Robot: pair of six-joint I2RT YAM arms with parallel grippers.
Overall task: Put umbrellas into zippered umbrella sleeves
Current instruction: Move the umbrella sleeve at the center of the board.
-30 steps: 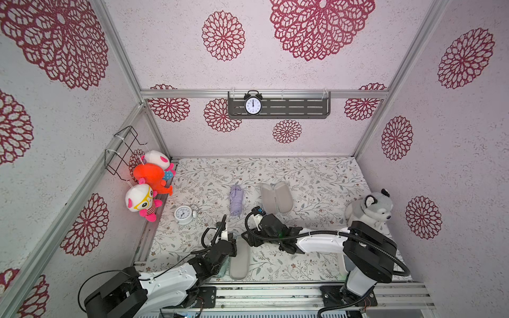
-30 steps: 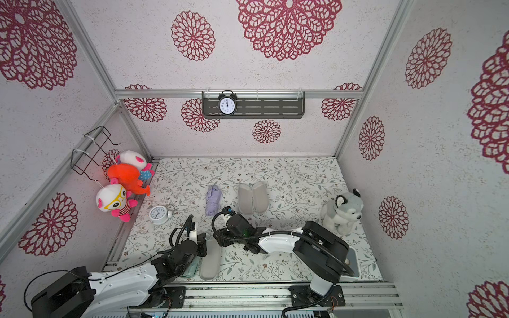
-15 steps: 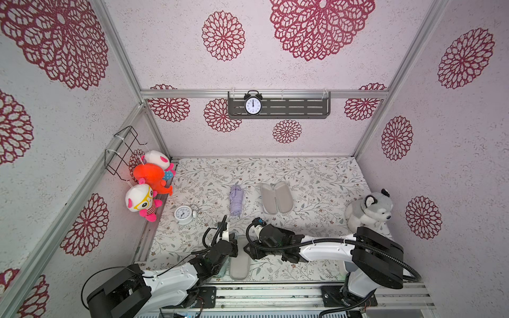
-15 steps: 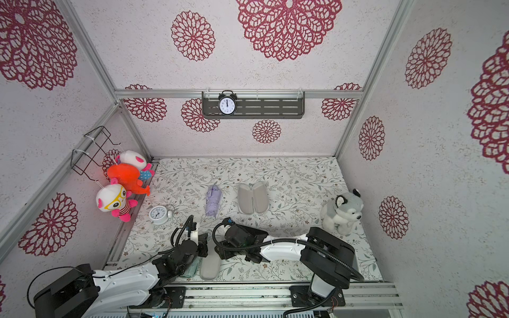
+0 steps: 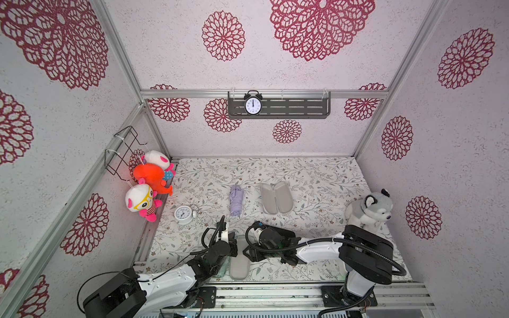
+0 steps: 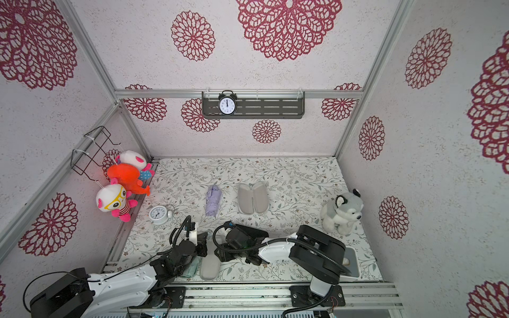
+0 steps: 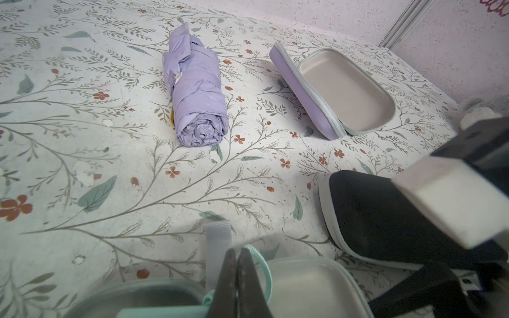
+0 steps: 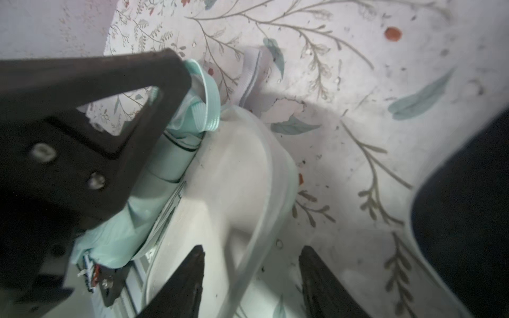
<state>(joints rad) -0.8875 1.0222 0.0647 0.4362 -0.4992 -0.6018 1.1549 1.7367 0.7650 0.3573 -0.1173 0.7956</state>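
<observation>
The mint green umbrella lies in one half of the open mint green sleeve near the table's front edge. My left gripper is shut on the umbrella's mint wrist loop at the sleeve's far end. Beside it, my right gripper is open, its jaws on either side of the rim of the sleeve's empty grey half. A closed black sleeve lies under the right arm. Farther back lie the lilac umbrella and the open lilac sleeve. The black umbrella is out of view.
A white alarm clock stands at the left of the floral table. A husky plush sits at the right, with a white bin in front of it. Plush toys hang on the left wall.
My right gripper has moved toward the table's front edge, down onto the mint sleeve's empty half, and its jaws have narrowed. The left gripper has stayed in place, shut.
</observation>
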